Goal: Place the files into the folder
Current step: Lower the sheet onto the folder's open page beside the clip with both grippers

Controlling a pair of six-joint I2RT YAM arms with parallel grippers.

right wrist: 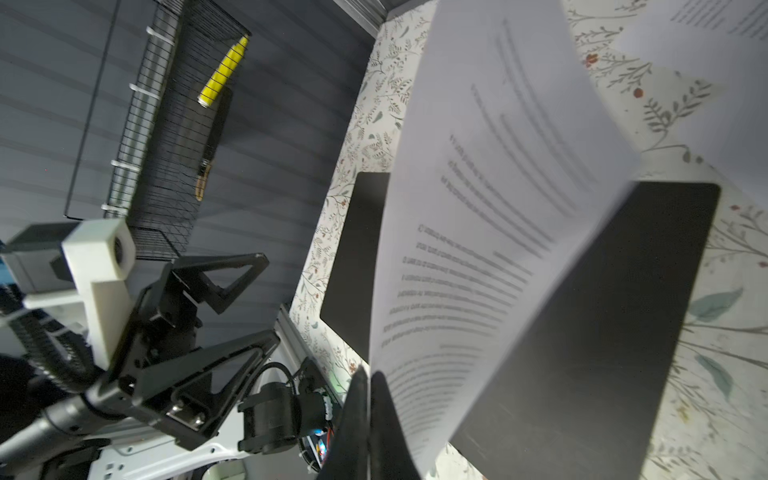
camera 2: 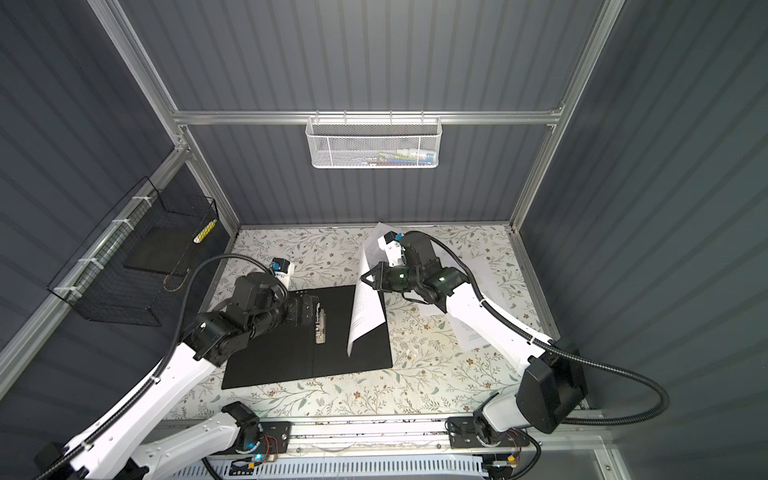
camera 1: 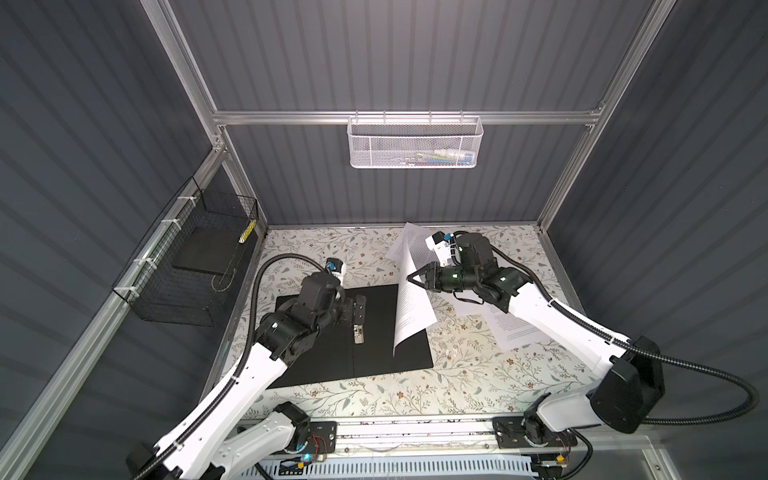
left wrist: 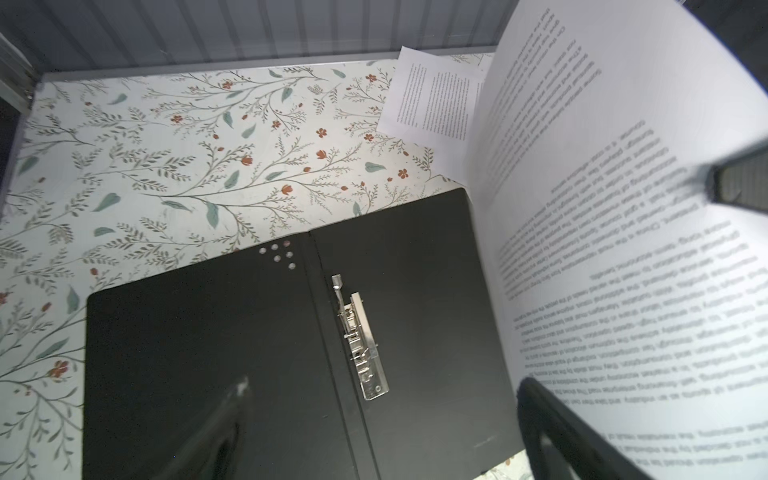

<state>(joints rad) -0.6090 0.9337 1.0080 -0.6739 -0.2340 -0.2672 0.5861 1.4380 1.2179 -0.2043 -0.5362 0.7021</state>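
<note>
Right jaws clenched on one sheet [camera 1: 411, 303] | left jaws released | one folder [camera 1: 374, 336], open

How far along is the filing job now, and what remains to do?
Done: the folder lies open, black inside up, its clip bare. In hand: the right gripper is shut on one sheet, which hangs over the folder's right half. The left gripper is open above the folder and holds nothing. Left: no sheet is filed yet, and more sheets lie on the table beside the folder.
</note>
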